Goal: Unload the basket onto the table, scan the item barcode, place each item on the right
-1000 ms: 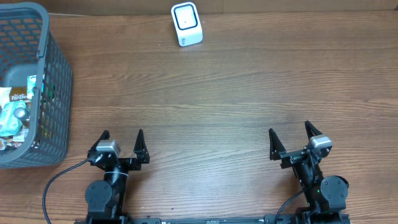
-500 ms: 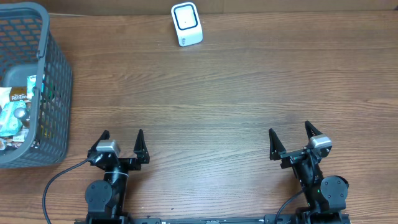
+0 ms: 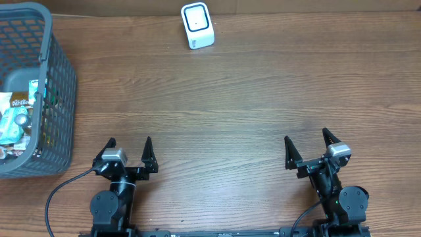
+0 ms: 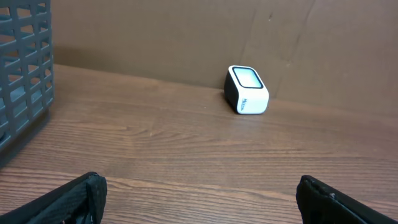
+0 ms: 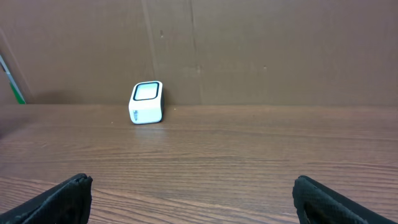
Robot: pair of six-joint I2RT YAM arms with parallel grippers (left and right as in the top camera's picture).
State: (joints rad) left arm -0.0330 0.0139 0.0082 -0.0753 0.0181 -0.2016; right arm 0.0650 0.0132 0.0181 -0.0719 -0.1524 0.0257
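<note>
At counter's near edge, two arms, both idle.

1. Left arm [image 3: 113, 178]: one. Jaws spread wide, nothing between them, tips pointing away across the counter [image 3: 230, 99].
2. Right arm [image 3: 335, 184]: one. Jaws likewise released and empty, facing the same way.
3. Basket [image 3: 60, 99]: one, grey plastic mesh, at the far-left edge, partly cut off by the overhead view. It stands ahead and to the left of the left jaws, well apart from them, and much farther from the right arm.
4. Packets [image 3: 16, 115]: several, jumbled in the basket's bottom. An exact count cannot be made through the mesh, nor can any one packet's long axis or its barcode face be told. No item lies loose on the counter.
5. Scanner [image 3: 197, 25]: one, small white block with a dark-framed window, at the far edge. It stands left of centre, so ahead and to the right of the left jaws and ahead and to the left of the right jaws. Its window is tilted up and towards the arms.

Judgement: no item is in hand yet, so the pick comes first. The left arm is the nearer to the basket and would have to reach forward, leftward and down over the rim. The scanner then lies rightward from the basket along the far side.
</note>
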